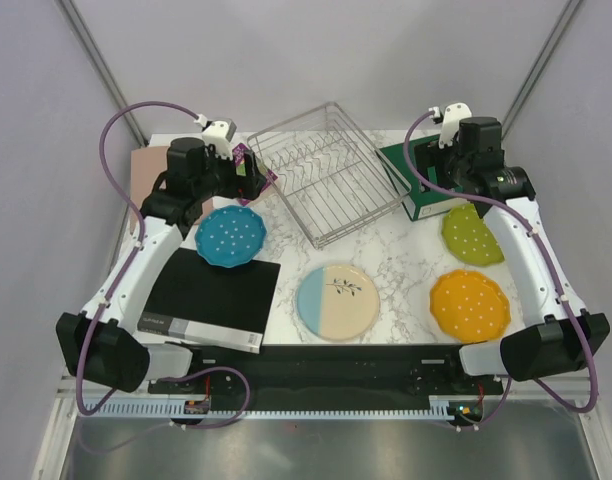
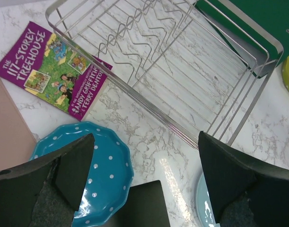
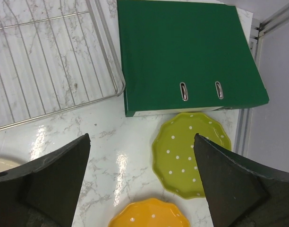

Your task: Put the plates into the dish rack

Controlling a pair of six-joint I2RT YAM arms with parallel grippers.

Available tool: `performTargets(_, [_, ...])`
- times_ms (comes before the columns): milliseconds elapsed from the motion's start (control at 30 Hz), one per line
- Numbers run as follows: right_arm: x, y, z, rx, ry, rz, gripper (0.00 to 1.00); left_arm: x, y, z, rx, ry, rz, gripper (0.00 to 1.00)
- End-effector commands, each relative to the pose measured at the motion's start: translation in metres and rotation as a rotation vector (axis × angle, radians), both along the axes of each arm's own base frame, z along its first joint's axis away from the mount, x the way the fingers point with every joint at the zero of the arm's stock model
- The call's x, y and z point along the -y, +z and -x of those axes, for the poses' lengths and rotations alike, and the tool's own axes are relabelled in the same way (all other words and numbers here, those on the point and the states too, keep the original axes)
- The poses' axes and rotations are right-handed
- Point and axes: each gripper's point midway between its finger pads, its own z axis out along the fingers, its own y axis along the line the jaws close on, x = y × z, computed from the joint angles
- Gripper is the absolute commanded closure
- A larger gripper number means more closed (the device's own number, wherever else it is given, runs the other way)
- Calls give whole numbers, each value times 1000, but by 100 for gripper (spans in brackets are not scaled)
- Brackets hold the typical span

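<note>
- Sitting at twelve o'clock on the table point(image 1: 396, 265): dish rack point(image 1: 326, 172).
- Lying flat on the table: blue plate point(image 1: 231, 236) at nine o'clock, cream plate point(image 1: 337, 302) at six, green plate point(image 1: 472, 236) at three, orange plate point(image 1: 469, 304) at four.
- Left gripper point(image 2: 145, 142): fingers spread, empty, near the blue plate.
- Right gripper point(image 3: 140, 139): fingers spread, empty, near the green plate.

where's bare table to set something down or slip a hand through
Widest bare marble: between dish rack, cream plate, green plate and orange plate. Narrower strip between blue plate and the rack. Crowded left: black book beside the blue plate.
</note>
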Motion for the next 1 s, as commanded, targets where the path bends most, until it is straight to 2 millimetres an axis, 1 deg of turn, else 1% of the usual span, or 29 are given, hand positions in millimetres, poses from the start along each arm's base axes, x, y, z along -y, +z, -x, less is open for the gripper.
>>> performTargets(0, [12, 13, -12, 105, -47, 61, 2, 9, -2, -20, -61, 50, 87, 6])
performTargets(33, [11, 19, -19, 138, -36, 71, 2, 8, -3, -24, -74, 77, 103, 8])
performTargets(67, [8, 19, -21, 145, 13, 92, 2, 10, -6, -30, -91, 92, 115, 12])
performTargets(100, [4, 19, -26, 149, 33, 96, 2, 16, -8, -38, -115, 106, 144, 16])
performTargets(133, [2, 21, -31, 164, 44, 93, 2, 19, -11, -43, -129, 112, 152, 16])
performTargets(167, [-2, 19, -35, 158, 58, 87, 2, 21, -14, -49, -139, 116, 155, 17])
performTargets(200, [-5, 24, -40, 166, 64, 65, 2, 24, -22, -60, -163, 127, 159, 21])
performTargets(233, [-9, 12, -48, 128, 64, 55, 2, 26, -25, -66, -165, 128, 153, 25])
performTargets(267, [-10, 9, -52, 116, 63, 46, 2, 24, -28, -73, -151, 114, 111, 30])
performTargets(300, [-13, 6, -58, 104, 65, 32, 2, 25, -24, -84, -125, 99, 89, 49])
performTargets(333, [-15, 3, -60, 98, 72, 31, 2, 27, -41, -94, -145, 85, 53, 62])
performTargets(367, [-16, 2, -61, 95, 82, 33, 2, 28, -46, -101, -130, 44, 7, 76])
performTargets(400, [-16, -1, -64, 87, 93, 45, 2, 32, -42, -108, -115, 19, 3, 92])
performTargets(433, [-17, -3, -65, 83, 100, 49, 2, 37, -52, -112, -136, 4, 0, 97])
performTargets(500, [-16, -7, -69, 76, 103, 63, 2, 44, -51, -112, -161, 10, 46, 98])
performTargets(533, [-14, -10, -70, 69, 99, 77, 2, 48, -53, -111, -173, 5, 60, 93])
performTargets(567, [-14, -10, -71, 68, 100, 82, 2, 52, -55, -109, -186, 6, 69, 82])
performTargets(600, [-13, -14, -76, 61, 101, 89, 2, 60, -58, -105, -193, -6, 63, 62])
performTargets(667, [-13, -14, -84, 67, 106, 109, 2, 61, -65, -104, -214, 26, 52, 53])
performTargets(700, [-12, -25, -93, 49, 107, 115, 2, 63, -69, -102, -230, 32, 55, 52])
performTargets(767, [-16, -34, -107, 37, 123, 120, 2, 60, -76, -99, -258, 61, 64, 52])
performTargets(800, [-19, -47, -125, 10, 135, 121, 2, 60, -78, -97, -265, 63, 63, 52])
performTargets(833, [-20, -60, -127, -42, 149, 124, 3, 60, -80, -95, -268, 67, 57, 51])
performTargets(867, [-33, -42, -140, -9, 224, 98, 5, 57, -85, -94, -275, 77, 46, 49])
performTargets(900, [-37, -74, -153, -86, 245, 90, 6, 57, -84, -92, -273, 80, 45, 46])
performTargets(933, [-38, -85, -153, -141, 254, 84, 9, 54, -84, -92, -271, 92, 39, 46])
performTargets(967, [-40, -67, -167, -100, 262, 78, 11, 52, -88, -90, -278, 98, 30, 45])
